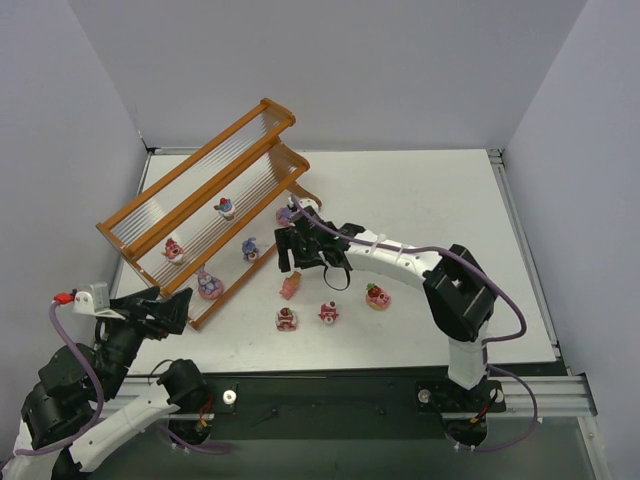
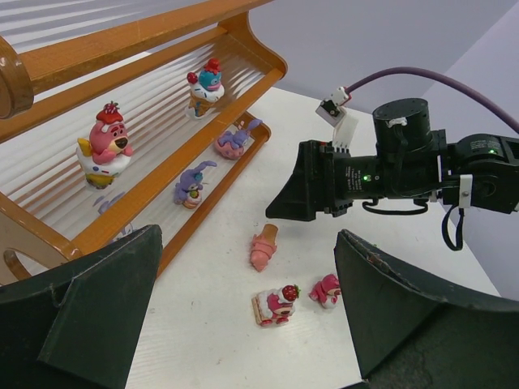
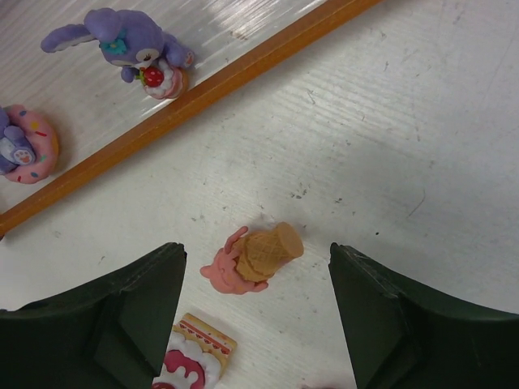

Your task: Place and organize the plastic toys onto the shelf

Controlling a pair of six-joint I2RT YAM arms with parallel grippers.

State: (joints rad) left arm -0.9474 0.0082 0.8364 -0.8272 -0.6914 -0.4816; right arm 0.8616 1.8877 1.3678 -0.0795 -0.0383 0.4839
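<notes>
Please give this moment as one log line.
right fingers open above cone | cone lying on table | left fingers open near shelf

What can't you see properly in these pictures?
- Right wrist view: the cake toy is cut off by the bottom edge.
- Right wrist view: the donut toy runs off the left edge.
- Left wrist view: a purple toy on the shelf is mostly hidden behind its orange rail.
- Top view: the loose toys on the table are too small to show their faces.
</notes>
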